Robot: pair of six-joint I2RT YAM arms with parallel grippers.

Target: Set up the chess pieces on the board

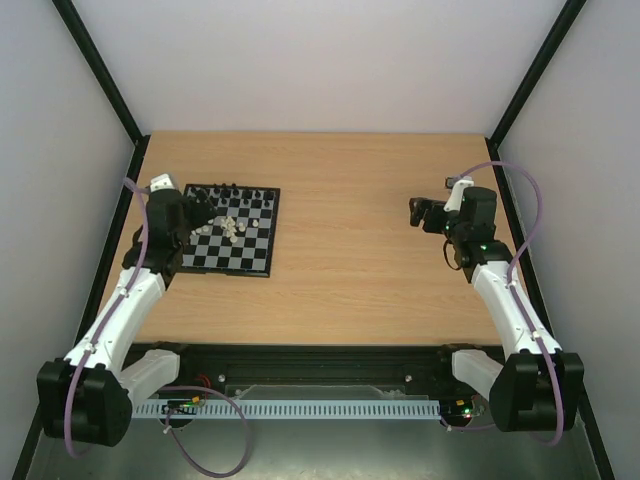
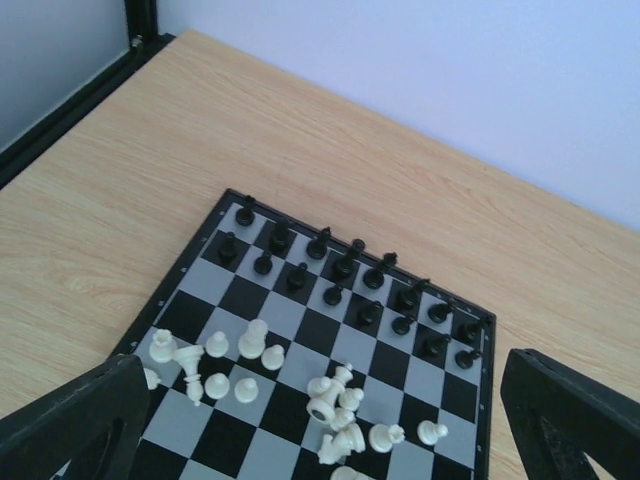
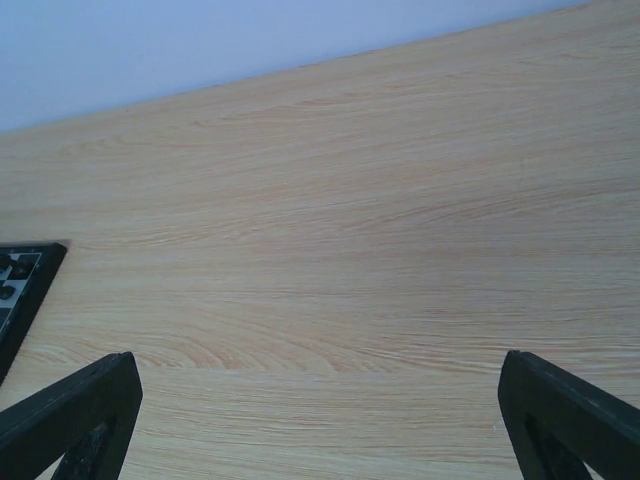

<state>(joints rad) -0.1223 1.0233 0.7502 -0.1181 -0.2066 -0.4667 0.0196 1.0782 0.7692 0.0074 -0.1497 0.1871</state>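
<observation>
One board (image 1: pixel 230 270) at table's 10 o'clock | about 16 black chessmen (image 2: pixel 333 295) in rows, white chessmen (image 2: pixel 325 390) heaped, uncountable | left gripper (image 1: pixel 203 222) spread wide, empty, at board's 9 o'clock | right gripper (image 1: pixel 418 215) likewise, far at 3 o'clock

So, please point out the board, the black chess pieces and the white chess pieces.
the board (image 2: pixel 305 325), left wrist view, a bare square mid-board.
the black chess pieces (image 2: pixel 333 295), left wrist view, one standing piece.
the white chess pieces (image 2: pixel 323 408), left wrist view, a fallen piece in the heap.
</observation>
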